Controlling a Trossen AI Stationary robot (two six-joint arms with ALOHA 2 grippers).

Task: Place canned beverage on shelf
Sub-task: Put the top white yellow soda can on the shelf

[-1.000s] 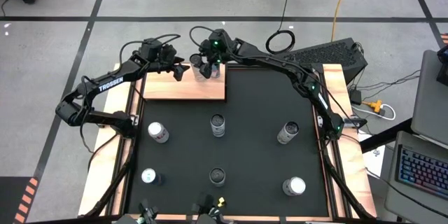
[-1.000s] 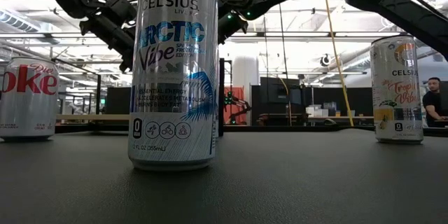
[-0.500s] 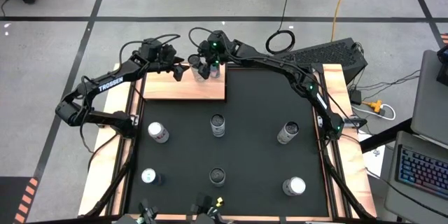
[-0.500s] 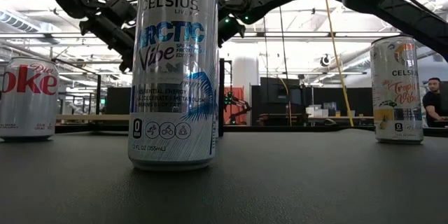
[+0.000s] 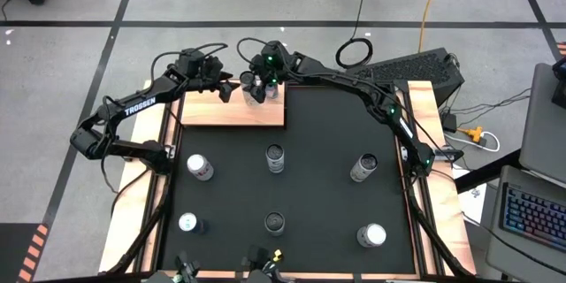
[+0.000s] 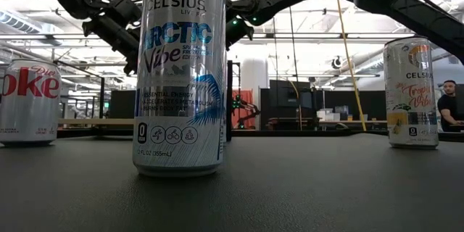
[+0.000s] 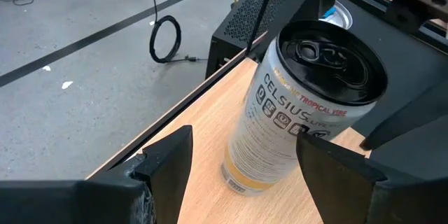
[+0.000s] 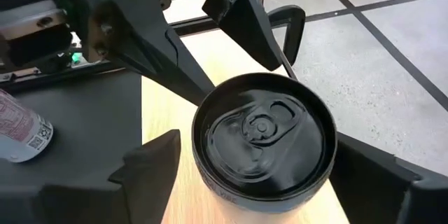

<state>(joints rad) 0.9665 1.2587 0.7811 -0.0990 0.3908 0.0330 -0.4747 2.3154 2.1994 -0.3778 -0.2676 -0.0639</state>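
A white Celsius can (image 7: 294,112) with a black top (image 8: 262,136) stands upright on the far right corner of the light-wood shelf (image 5: 232,110). My right gripper (image 8: 259,175) reaches in from the right and is open. Its two fingers stand on either side of the can's upper part, and a sliver of wood shows between one finger and the can. My left gripper (image 7: 245,175) is open just left of the can, low over the shelf (image 7: 203,147), and touches nothing. In the low view a nearer can hides the can and part of the shelf.
Several more cans stand on the black mat (image 5: 318,124), among them a Celsius Arctic Vibe can (image 6: 181,72), a Diet Coke can (image 6: 29,101) and a second Tropical Vibe can (image 6: 411,93). A black box (image 5: 416,66) sits past the far edge. A person (image 6: 451,109) is in the room behind.
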